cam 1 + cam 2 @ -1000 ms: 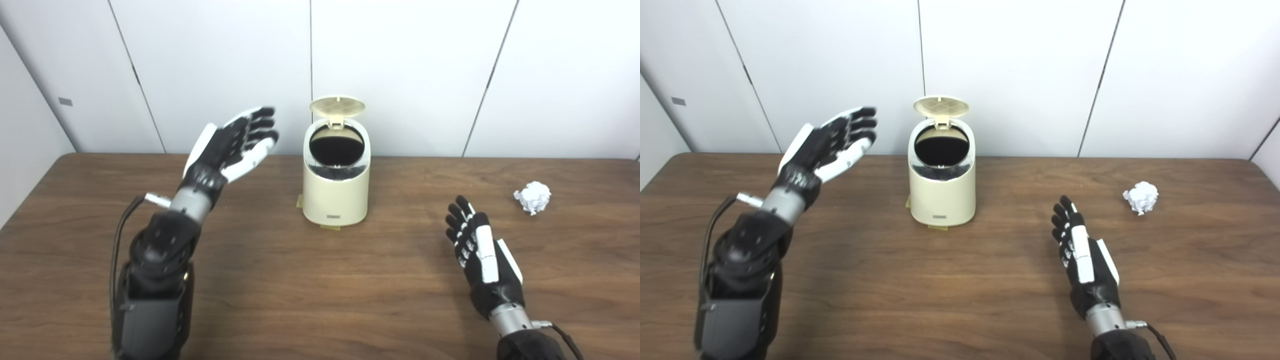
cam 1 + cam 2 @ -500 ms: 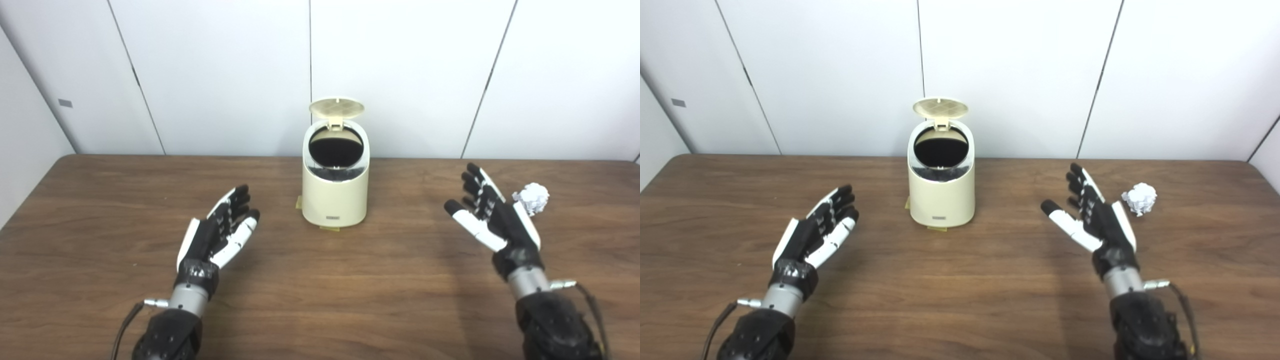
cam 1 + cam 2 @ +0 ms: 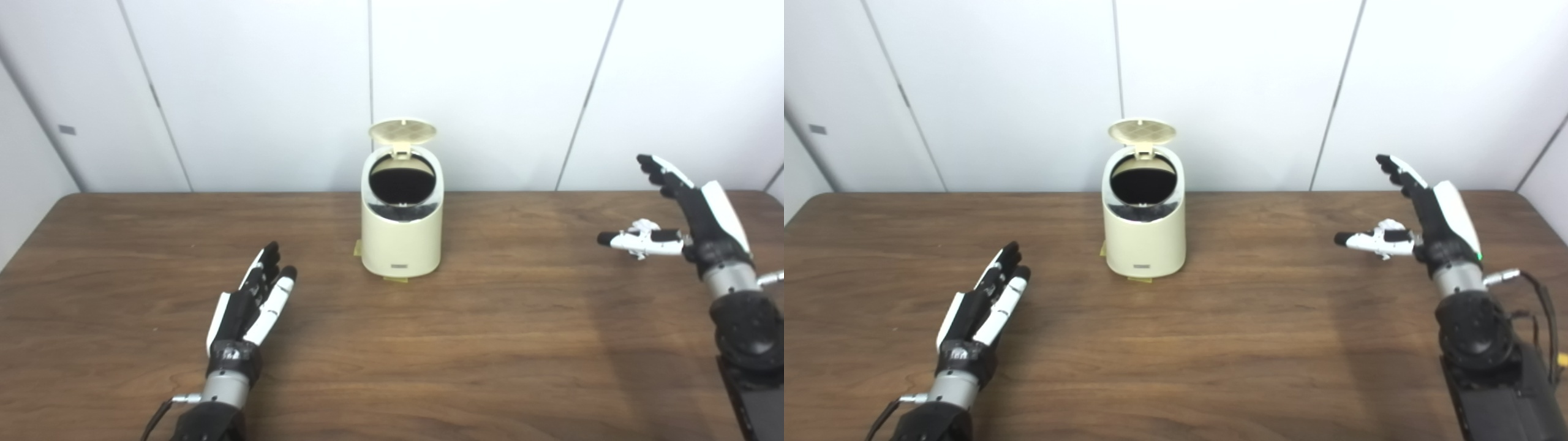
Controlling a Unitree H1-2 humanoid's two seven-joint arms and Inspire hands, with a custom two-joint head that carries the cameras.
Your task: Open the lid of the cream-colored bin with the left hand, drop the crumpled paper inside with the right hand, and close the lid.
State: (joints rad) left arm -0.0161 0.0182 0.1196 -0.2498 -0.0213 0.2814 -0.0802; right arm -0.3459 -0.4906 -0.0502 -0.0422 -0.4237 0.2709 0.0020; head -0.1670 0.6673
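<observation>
The cream-colored bin [image 3: 401,229] stands at the middle back of the brown table, its round lid [image 3: 402,130] standing up and its dark mouth showing. My left hand [image 3: 251,303] is open and empty, low over the table to the front left of the bin. My right hand [image 3: 686,211] is open and raised over the table's right side, thumb and fingers spread wide. The crumpled white paper [image 3: 642,227] lies on the table just behind the thumb, mostly hidden by it; in the right eye view the paper [image 3: 1387,226] peeks above the thumb.
The brown wooden table [image 3: 429,343] ends against white wall panels behind the bin. A small tan tab [image 3: 395,280] sticks out under the bin's front.
My right hand has risen and swung right to the crumpled paper, still open over it. My left hand came down from beside the bin to the table's front left. The camera has shifted slightly.
</observation>
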